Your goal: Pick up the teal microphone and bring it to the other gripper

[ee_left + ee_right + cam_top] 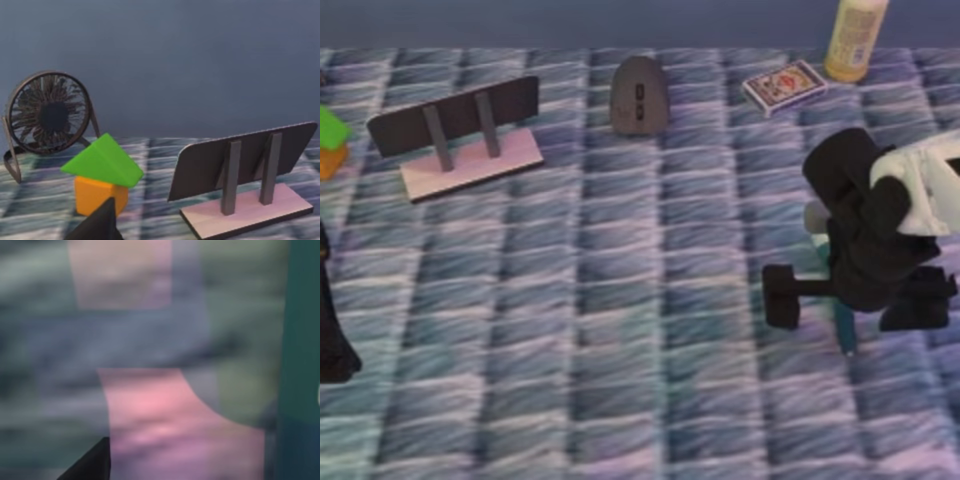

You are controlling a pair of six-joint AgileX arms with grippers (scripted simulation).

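The teal microphone [844, 325] lies on the blue checked cloth at the right side of the table, its greyish head [815, 215] toward the back. My right gripper [850, 298] hangs low over it, open. One black finger [780, 296] is left of the handle and the other [918, 300] is right of it. The arm hides the middle of the microphone. The teal handle [300, 360] fills one edge of the right wrist view, close up. At the table's left edge my left gripper [335, 340] is parked, and only one of its fingertips [102, 222] shows.
A dark panel on a pale stand [460, 135] sits at the back left, with a grey mouse [640, 95] at the back middle. A card box [783, 87] and yellow bottle [857, 35] are at the back right. A green-and-orange block [102, 172] and a small fan [47, 112] are at the far left.
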